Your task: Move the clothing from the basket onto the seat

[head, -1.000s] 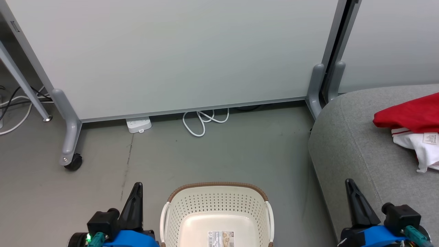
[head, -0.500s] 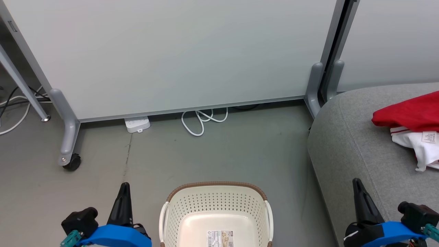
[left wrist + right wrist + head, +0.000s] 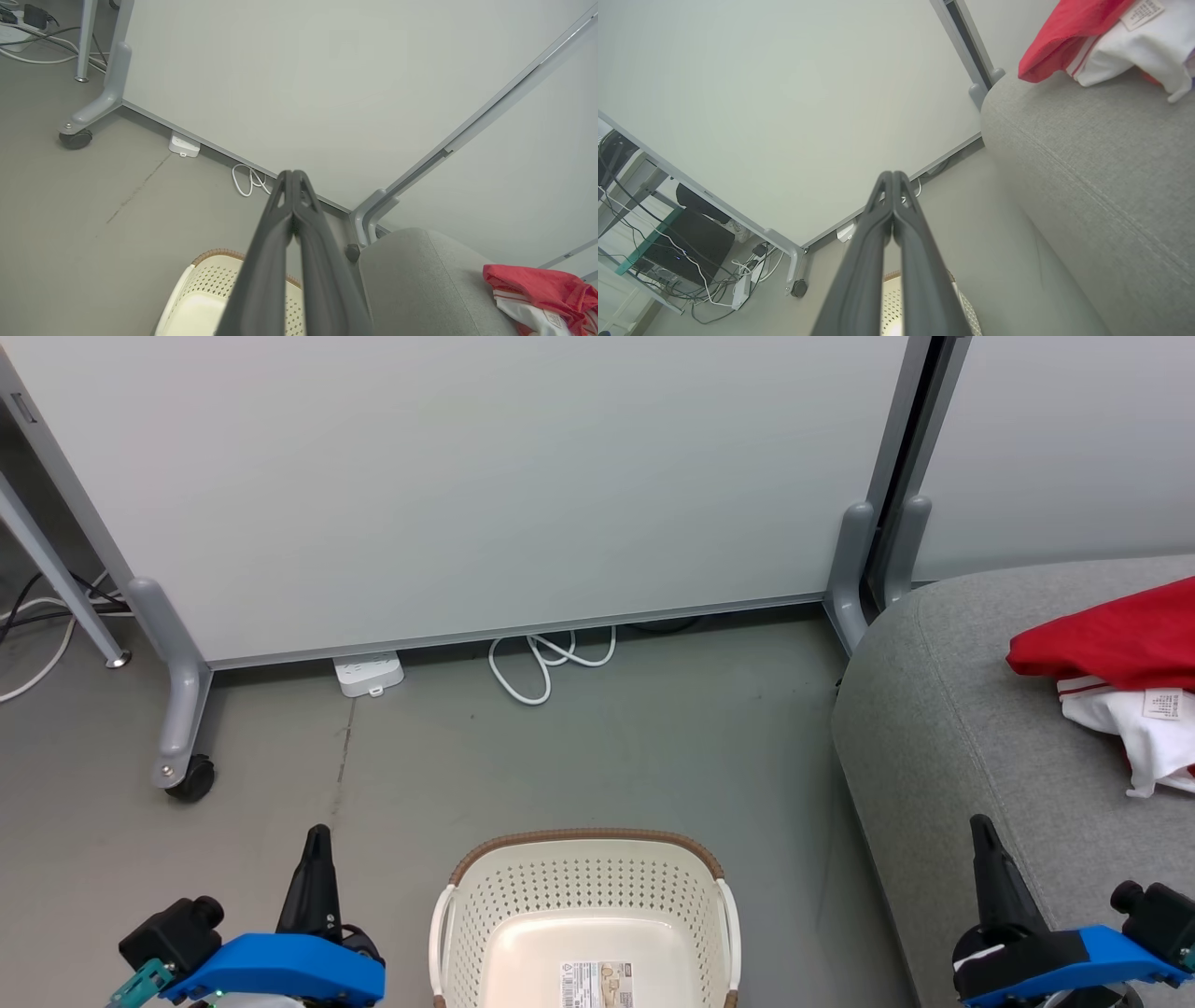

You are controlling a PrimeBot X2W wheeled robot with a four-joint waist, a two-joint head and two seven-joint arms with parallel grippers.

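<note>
Clothing (image 3: 1111, 644): red with white lining and a small label, lying on the seat (image 3: 943, 728) at the right edge of the head view, well apart from the basket.

Left to right: table leg and cables upper left. Caster (image 3: 191, 779) under the pale partition panel (image 3: 467, 476). White power strip (image 3: 369, 674) and looped white cable (image 3: 541, 663) on the grey floor (image 3: 607, 747) at the panel's base. Left gripper (image 3: 319, 831) lower left, fingers pressed together, holding nothing. Basket (image 3: 583, 887) bottom centre on the floor, printed label on its bottom. Right gripper (image 3: 980, 826) lower right over the seat's front edge, fingers together, holding nothing.
</note>
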